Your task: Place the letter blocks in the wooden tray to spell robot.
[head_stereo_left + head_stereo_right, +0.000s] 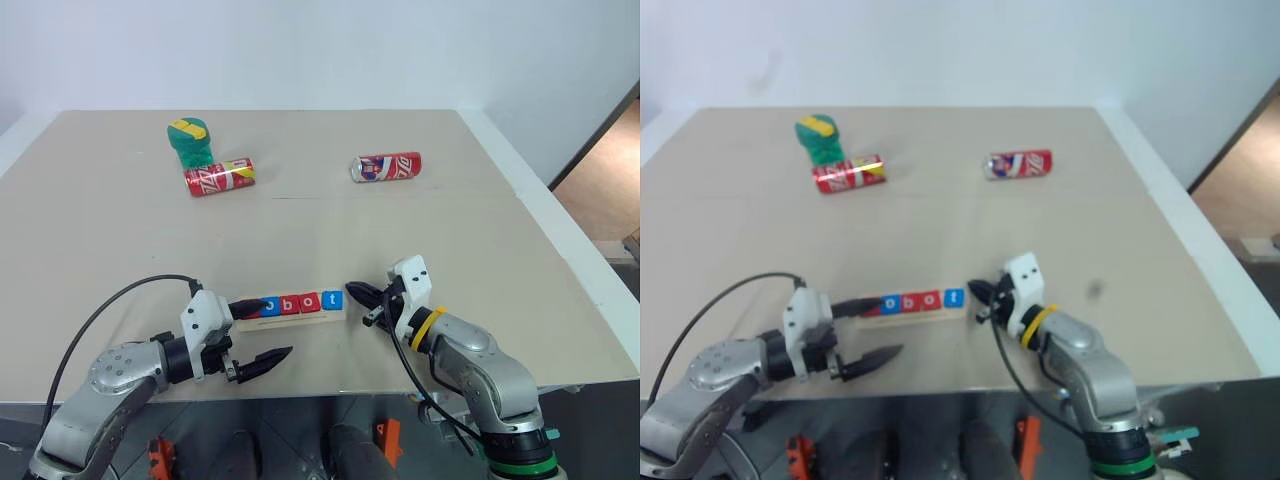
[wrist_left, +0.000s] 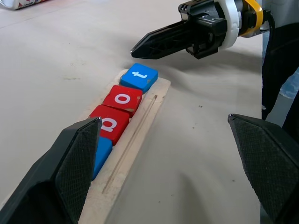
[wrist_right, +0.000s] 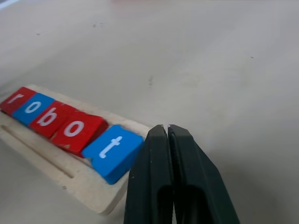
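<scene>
The beige surface (image 1: 300, 230) carries the wooden tray (image 3: 88, 184) near its front edge. All five letter blocks (image 3: 74, 128) lie in the tray in a row, reading r, o, b, o, t. The left end effector (image 1: 262, 333) is spread wide at the tray's "r" end. The right end effector (image 3: 170, 135) is pressed together, empty, just beside the blue "t" block (image 3: 112, 150).

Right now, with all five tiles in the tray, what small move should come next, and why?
Probably nudge the blue t block straight with the shut right claw: it sits slightly askew at the end of the wooden tray, while the others line up.
</scene>
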Controlling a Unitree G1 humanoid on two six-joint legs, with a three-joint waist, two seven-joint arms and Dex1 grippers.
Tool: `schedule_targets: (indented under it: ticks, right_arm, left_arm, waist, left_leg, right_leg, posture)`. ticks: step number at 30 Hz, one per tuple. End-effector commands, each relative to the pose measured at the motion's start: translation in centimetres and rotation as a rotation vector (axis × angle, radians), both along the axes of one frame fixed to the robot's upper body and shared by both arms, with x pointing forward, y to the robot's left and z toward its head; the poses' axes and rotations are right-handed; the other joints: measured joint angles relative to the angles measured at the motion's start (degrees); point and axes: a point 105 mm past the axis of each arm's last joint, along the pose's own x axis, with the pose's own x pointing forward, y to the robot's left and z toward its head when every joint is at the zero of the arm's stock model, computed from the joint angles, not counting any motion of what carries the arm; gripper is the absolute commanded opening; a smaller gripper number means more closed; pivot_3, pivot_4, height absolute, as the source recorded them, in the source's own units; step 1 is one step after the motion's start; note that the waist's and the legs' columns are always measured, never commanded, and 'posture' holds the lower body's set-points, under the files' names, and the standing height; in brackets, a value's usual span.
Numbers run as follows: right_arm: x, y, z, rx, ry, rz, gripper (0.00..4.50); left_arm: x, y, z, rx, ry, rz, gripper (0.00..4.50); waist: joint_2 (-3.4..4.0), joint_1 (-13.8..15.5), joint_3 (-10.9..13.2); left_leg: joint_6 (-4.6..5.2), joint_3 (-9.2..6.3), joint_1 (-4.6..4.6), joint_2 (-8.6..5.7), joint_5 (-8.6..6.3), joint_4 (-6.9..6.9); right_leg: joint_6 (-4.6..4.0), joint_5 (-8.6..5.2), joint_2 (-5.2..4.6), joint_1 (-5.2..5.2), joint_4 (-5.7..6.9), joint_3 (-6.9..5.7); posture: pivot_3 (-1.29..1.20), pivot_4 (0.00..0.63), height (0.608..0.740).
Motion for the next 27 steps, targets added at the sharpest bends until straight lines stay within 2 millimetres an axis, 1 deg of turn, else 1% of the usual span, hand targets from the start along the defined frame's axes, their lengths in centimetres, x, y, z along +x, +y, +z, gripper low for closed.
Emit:
schedule_targets:
  ticks: [1,6,12,17,23,27]
  right_arm:
    - [-1.0,0.4,1.0,-0.017,-0.049,0.063,0.05]
    - [-1.1,0.0,1.1,-0.028,-0.044,0.074,0.05]
    - [-1.8,1.0,1.0,-0.034,-0.036,0.143,0.05]
    - [-1.9,1.7,0.8,-0.043,-0.038,0.172,0.05]
    - [-1.8,2.1,0.7,-0.051,-0.040,0.191,0.05]
    - [-1.0,1.6,1.1,-0.059,-0.064,0.160,0.05]
  left_arm:
    - [0.0,0.0,0.6,0.012,-0.041,-0.006,4.50]
    - [-0.1,0.0,0.3,0.027,-0.040,-0.003,4.50]
    - [-0.1,-0.1,0.2,0.025,-0.039,0.003,4.50]
    - [-0.1,0.0,0.2,0.032,-0.043,0.006,4.50]
    - [0.0,0.0,0.1,0.038,-0.051,0.011,4.50]
    - [0.2,0.2,0.2,0.048,-0.071,0.029,4.50]
  waist:
    - [0.00,0.01,0.00]
    - [0.00,0.02,0.00]
    - [0.00,0.02,0.00]
    - [0.00,0.01,0.00]
    - [0.00,0.02,0.00]
    - [0.00,0.02,0.00]
  left_leg:
    - [-0.01,-0.01,0.00,0.00,-0.02,0.00]
    - [-0.01,-0.04,0.00,0.05,-0.04,-0.05]
    - [-0.01,-0.03,0.02,0.04,-0.04,-0.04]
    - [-0.01,-0.03,0.01,0.04,-0.04,-0.04]
    - [-0.01,-0.03,0.01,0.03,-0.04,-0.04]
    - [-0.01,-0.03,0.01,0.04,-0.04,-0.04]
  right_leg:
    - [0.00,-0.03,0.00,0.00,0.00,-0.01]
    - [-0.03,-0.06,0.06,-0.01,0.00,-0.04]
    - [-0.03,-0.05,0.05,0.00,0.00,-0.03]
    - [-0.03,-0.05,0.04,0.00,0.00,-0.03]
    - [-0.03,-0.05,0.04,0.00,0.00,-0.03]
    - [-0.03,-0.05,0.04,0.00,0.00,-0.03]
  posture:
    - [0.00,0.150,0.740]
    - [0.00,0.150,0.740]
    - [0.00,0.150,0.740]
    - [0.00,0.150,0.740]
    - [0.00,0.150,0.740]
    - [0.00,0.150,0.740]
